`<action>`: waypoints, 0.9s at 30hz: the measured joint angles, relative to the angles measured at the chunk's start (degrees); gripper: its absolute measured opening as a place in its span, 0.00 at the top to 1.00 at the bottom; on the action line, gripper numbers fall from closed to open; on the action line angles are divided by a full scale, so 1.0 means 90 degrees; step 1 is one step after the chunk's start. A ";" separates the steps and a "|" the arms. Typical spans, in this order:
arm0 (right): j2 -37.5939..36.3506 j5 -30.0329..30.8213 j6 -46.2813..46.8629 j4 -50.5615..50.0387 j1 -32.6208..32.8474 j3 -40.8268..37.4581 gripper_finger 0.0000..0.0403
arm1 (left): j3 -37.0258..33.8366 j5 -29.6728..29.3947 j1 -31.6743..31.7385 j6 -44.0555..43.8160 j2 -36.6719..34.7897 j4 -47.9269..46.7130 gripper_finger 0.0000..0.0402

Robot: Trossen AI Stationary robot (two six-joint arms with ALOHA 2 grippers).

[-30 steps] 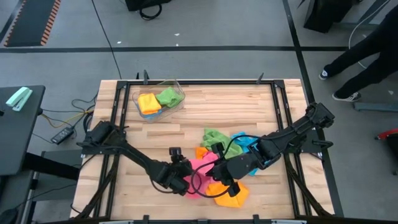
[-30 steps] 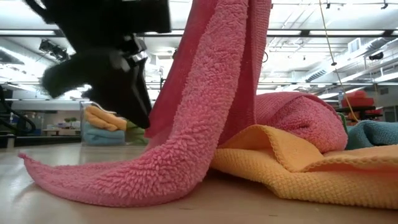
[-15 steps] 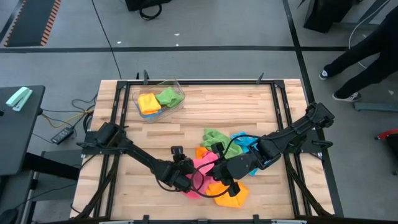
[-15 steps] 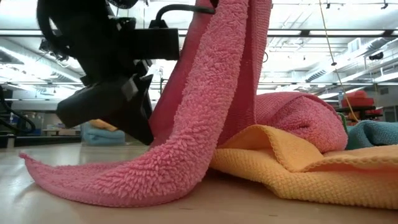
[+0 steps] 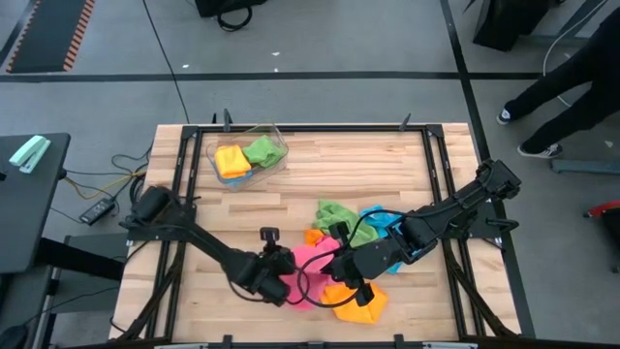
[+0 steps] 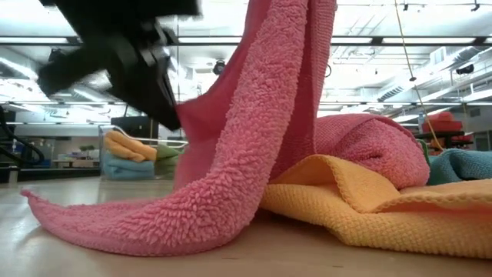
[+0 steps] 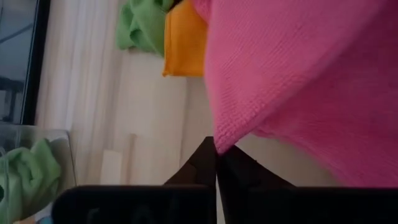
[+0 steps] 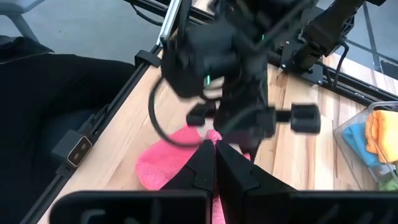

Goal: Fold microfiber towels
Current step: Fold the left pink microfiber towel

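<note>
Left wrist view: a soft pink microfiber towel (image 7: 298, 81) is being pinched at its corner by the clamped left gripper (image 7: 216, 163), the right gripper (image 8: 214, 163) gripping another edge above the wooden table (image 5: 407, 165); so shallow a corner pinch risks slipping free.

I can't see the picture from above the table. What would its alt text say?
Two dark robot arms meet over a pink towel near the wooden table's front edge, the left gripper and right gripper each pinching it. Orange, green and blue towels lie beside it; a clear bin holds more.

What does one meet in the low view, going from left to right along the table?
Clear plastic bin in the background → hanging pink microfiber towel → orange-yellow microfiber towel → blue microfiber towel.
</note>
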 joint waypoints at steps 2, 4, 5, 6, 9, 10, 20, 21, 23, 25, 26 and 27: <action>0.0000 0.0000 -0.0005 0.0000 0.0000 0.0000 0.96 | 0.0005 0.0070 -0.0137 0.0017 -0.0209 -0.0058 0.98; 0.0000 -0.0007 -0.0012 -0.0005 0.0002 0.0000 0.96 | 0.0005 0.0185 -0.0276 0.0069 -0.0391 -0.0148 0.98; 0.0000 -0.0023 -0.0027 -0.0011 0.0001 0.0000 0.96 | 0.0005 0.0232 -0.0345 0.0086 -0.0479 -0.0228 0.98; 0.0000 -0.0052 -0.0042 -0.0019 0.0000 0.0000 0.96 | 0.0005 0.0286 -0.0408 0.0087 -0.0594 -0.0323 0.98; 0.0000 -0.0215 -0.0263 -0.0019 0.0002 0.0000 0.96 | 0.0005 0.0388 -0.0585 0.0033 -0.1031 -0.0602 0.98; -0.0014 -0.0249 -0.0362 -0.0009 0.0005 0.0002 0.96 | 0.0005 0.0416 -0.0651 0.0009 -0.1200 -0.0665 0.98; -0.0044 -0.0264 -0.0546 -0.0070 0.0072 0.0669 0.96 | 0.0358 0.0410 -0.1403 -0.0444 -0.2959 -0.1253 0.97; -0.0044 -0.0265 -0.0573 -0.0073 0.0099 0.0766 0.96 | 0.0380 0.0413 -0.1474 -0.0434 -0.3093 -0.1248 0.97; -0.0044 -0.0265 -0.0578 -0.0063 0.0109 0.0943 0.96 | 0.0414 0.0460 -0.1612 -0.0417 -0.3360 -0.1257 0.97; -0.0046 -0.0265 -0.0528 -0.0084 0.0107 0.1080 0.96 | 0.0473 0.0518 -0.1765 -0.0417 -0.3594 -0.1251 0.98; -0.0046 -0.0265 -0.0478 -0.0122 0.0107 0.1151 0.96 | 0.0512 0.0520 -0.1854 -0.0417 -0.3694 -0.1249 0.98; -0.0046 -0.0281 -0.0398 -0.0146 0.0113 0.1212 0.96 | 0.0560 0.0521 -0.1955 -0.0417 -0.3773 -0.1247 0.98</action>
